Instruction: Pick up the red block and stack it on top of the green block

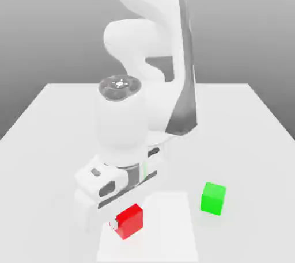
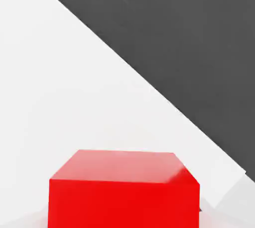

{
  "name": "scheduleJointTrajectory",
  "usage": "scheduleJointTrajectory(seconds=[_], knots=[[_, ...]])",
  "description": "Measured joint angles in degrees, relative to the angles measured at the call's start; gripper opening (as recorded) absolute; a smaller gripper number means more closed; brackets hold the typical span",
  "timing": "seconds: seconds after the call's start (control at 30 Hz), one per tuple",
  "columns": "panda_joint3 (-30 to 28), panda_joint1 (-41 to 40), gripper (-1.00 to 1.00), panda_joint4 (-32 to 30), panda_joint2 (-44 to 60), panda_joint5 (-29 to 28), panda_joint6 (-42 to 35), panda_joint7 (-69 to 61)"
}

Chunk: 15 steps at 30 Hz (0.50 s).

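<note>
The gripper (image 1: 128,218) is closed on the red block (image 1: 130,221).
In the exterior view, the red block sits low, left of center, at the lighter patch (image 1: 167,221) of the tabletop (image 1: 242,141); the green block (image 1: 213,198) rests to the exterior view's right, apart from it.

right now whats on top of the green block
Nothing sits on the green block: its top face is bare in the exterior view, and the red block is over at the gripper.
</note>
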Motion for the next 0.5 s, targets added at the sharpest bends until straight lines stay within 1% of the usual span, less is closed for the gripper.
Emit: scheduleJointTrajectory(seconds=[0.07, 0.17, 0.27, 0.33, 0.47, 0.5], knots=[[3.1, 4.1, -1.00, -2.8, -3.8, -0.8, -1.2, 2.3], [7.1, 13.5, -1.00, -7.4, -9.7, -2.3, -2.4, 6.1], [10.5, 16.6, -1.00, -11.6, -14.6, -4.2, -2.8, 10.2], [11.3, 17.3, -1.00, -12.2, -12.6, -4.5, 0.0, 10.9], [11.3, 17.7, -1.00, -12.2, -5.0, -4.6, 7.5, 11.1], [11.3, 17.6, 1.00, -12.1, -3.6, -4.6, 8.9, 11.1]])
